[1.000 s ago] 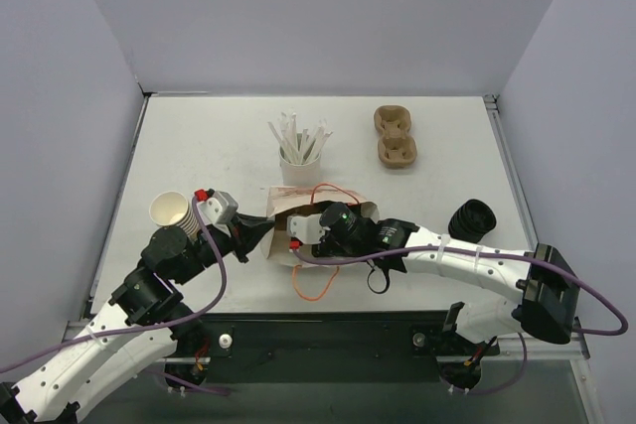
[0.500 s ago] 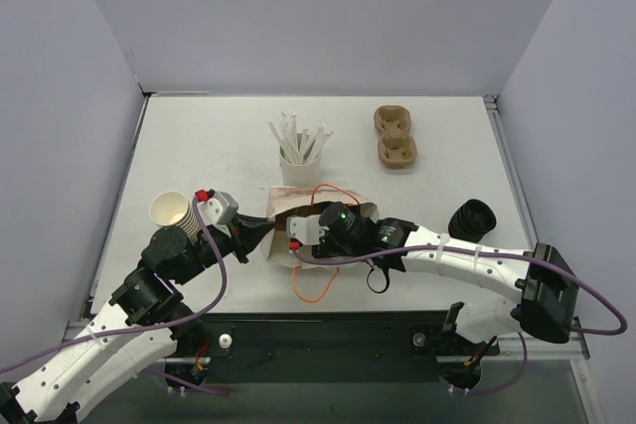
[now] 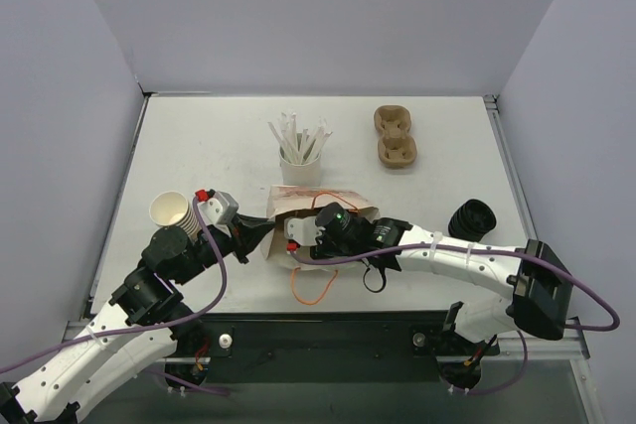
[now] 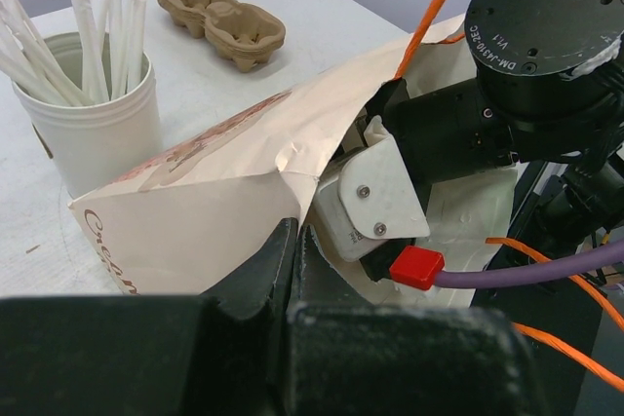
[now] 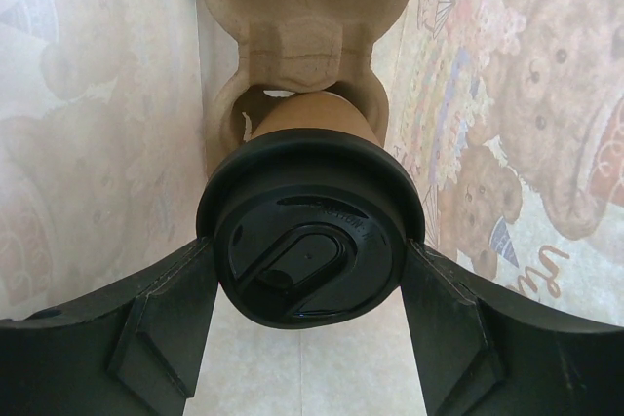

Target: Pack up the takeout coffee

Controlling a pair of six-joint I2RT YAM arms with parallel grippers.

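**White table: right arm reached further into the bag**

White table (image 3: 437, 146) and grey walls looked the same as a second before. The right arm had slid a little to the left, so its wrist sat deeper in the mouth of the paper bag (image 3: 298, 198). The bag's far handle now hung lower over that wrist. The left arm had not moved. The cup of straws (image 3: 300, 161), the spare carrier (image 3: 396, 136) at the far right and the black lid stack (image 3: 471, 219) had not moved either.

The takeout coffee (image 5: 312, 231) was inside the bag, as the right wrist view showed. The right gripper (image 5: 310, 252) held it, with one finger (image 5: 161, 328) pressed against each side of the black lid's rim. The lid faced the camera and the brown cup pointed away toward a pulp carrier (image 5: 292, 46) lying in the bag. The cup's base was at the carrier's nearer pocket, though I could not tell if it was seated. Printed bag walls stood close on both sides.

The left gripper (image 4: 290, 250) was closed, pinching the bag's left edge at its mouth.
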